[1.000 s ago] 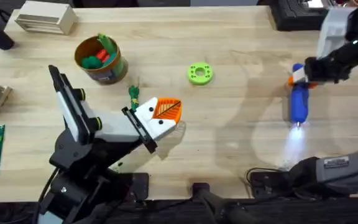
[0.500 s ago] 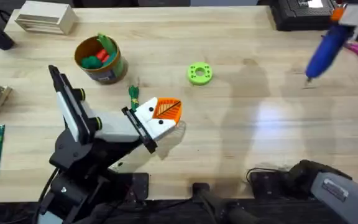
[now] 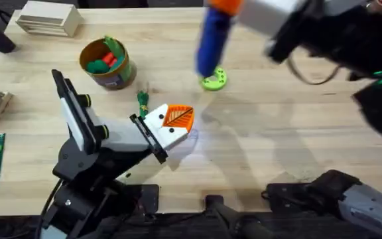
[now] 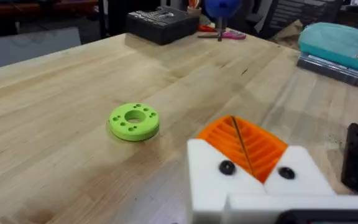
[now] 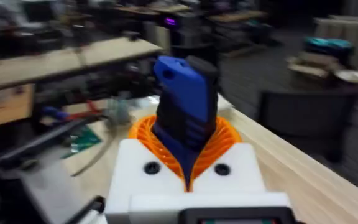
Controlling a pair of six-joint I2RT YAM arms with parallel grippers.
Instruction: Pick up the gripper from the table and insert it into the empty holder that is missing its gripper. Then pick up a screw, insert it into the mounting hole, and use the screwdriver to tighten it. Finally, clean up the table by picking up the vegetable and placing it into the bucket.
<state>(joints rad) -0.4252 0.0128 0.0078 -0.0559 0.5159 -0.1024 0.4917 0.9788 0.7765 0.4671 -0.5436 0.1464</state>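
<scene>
My gripper (image 5: 188,163) sits at the bottom centre of the frame, its white mounts and orange ribbed pads (image 5: 219,140) clamped on the blue screwdriver (image 5: 184,106), which stands up through the middle. The wooden table (image 5: 303,171) runs along the lower right. In the upper part lie blurred desks; something teal (image 5: 328,45) sits at the upper right.

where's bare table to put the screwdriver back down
Bare wood lies right of the green ring, out to the table's right edge, under the right pincer holding the screwdriver. It is crowded between the bucket, the vegetable and the left pincer.
</scene>
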